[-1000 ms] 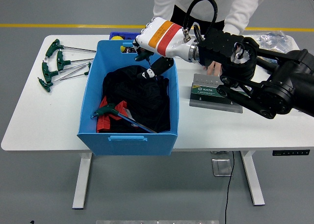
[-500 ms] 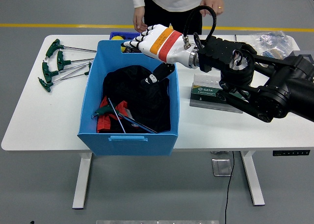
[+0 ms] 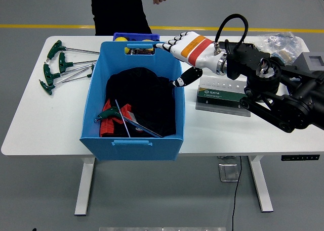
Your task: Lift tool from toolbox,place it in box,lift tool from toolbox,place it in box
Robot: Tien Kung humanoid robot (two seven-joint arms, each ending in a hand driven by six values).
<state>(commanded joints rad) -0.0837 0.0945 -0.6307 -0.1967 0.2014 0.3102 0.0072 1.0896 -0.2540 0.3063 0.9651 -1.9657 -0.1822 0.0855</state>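
Note:
My right hand [image 3: 171, 63], white with an orange and red band, hovers over the back right corner of the blue box [image 3: 132, 142]; its fingers [image 3: 167, 44] are spread and hold nothing. Inside the box, green T-handle tools [image 3: 112, 115] lie on a red item beside a black cloth [image 3: 147, 97]. The grey toolbox [image 3: 220, 97] lies flat on the table to the right of the box, below my forearm. My left arm is out of view.
Several green T-handle wrenches [image 3: 59, 65] lie on the table left of the box. A small blue bin with yellow items [image 3: 133, 37] sits behind the box. Clear plastic bags [image 3: 277, 40] lie at the back right. A person [image 3: 119, 8] stands at the far side.
A second long tool dropped into the box as my right hand opened, then the hand drew back to the right. The person walked from behind the toolbox to the left.

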